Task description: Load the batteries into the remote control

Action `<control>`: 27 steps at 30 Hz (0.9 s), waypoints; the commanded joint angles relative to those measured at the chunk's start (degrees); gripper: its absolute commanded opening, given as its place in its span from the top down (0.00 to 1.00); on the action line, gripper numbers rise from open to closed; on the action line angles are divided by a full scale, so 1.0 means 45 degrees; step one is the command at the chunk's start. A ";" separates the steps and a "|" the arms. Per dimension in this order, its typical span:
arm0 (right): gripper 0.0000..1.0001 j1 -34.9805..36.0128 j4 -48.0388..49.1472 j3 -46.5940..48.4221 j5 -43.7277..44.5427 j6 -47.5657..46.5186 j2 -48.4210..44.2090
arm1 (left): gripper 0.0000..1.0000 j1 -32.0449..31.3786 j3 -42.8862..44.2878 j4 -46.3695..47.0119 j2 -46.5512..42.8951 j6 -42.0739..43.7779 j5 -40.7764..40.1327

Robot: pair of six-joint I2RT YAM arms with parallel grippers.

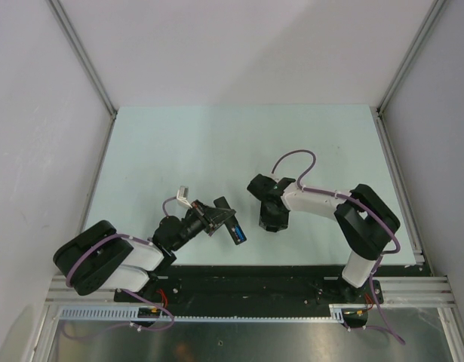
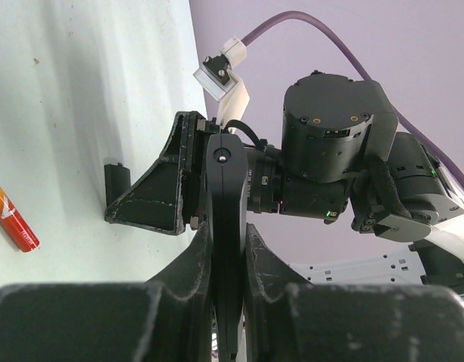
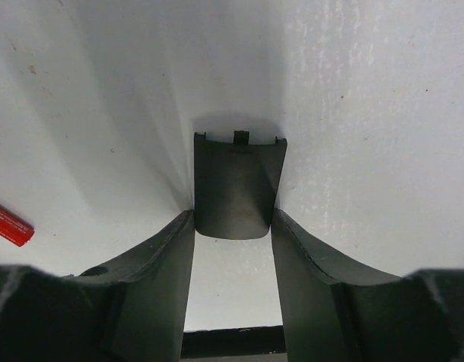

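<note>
My left gripper (image 1: 214, 215) is shut on the remote control (image 1: 230, 220), a slim black bar held off the table. It shows edge-on between the fingers in the left wrist view (image 2: 225, 188). A blue battery (image 1: 238, 233) shows at the remote's near end. My right gripper (image 3: 233, 219) points down at the table and its fingertips are closing on both sides of a small black battery cover (image 3: 239, 181) lying flat. The cover also shows in the left wrist view (image 2: 115, 181). A red-orange battery (image 3: 9, 224) lies on the table left of the cover; it also shows in the left wrist view (image 2: 13, 219). The other batteries are out of view.
The pale table (image 1: 216, 143) has walls at the left, back and right. The right arm (image 1: 322, 200) reaches in from the right, its gripper (image 1: 271, 220) close to the remote's tip. A black rail (image 1: 247, 283) runs along the near edge.
</note>
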 commanded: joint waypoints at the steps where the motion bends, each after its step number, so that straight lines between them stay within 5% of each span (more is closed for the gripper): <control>1: 0.54 0.0102 0.0403 -0.0907 0.0245 -0.0118 0.1375 | 1.00 -0.0067 -0.0272 0.4753 -0.0189 -0.0021 0.0103; 6: 0.66 -0.0055 0.0676 -0.1161 -0.0009 -0.0392 0.1415 | 1.00 -0.0067 -0.0292 0.4753 -0.0189 -0.0021 0.0083; 14: 0.99 -0.0094 0.1204 -0.1552 -0.0459 -0.1094 0.1006 | 1.00 -0.0067 -0.0292 0.4753 -0.0112 -0.0001 0.0064; 27: 1.00 0.0004 -0.0354 -0.1689 0.0185 -0.3164 -0.1473 | 1.00 -0.0067 -0.0038 0.4753 0.0162 -0.0040 -0.0034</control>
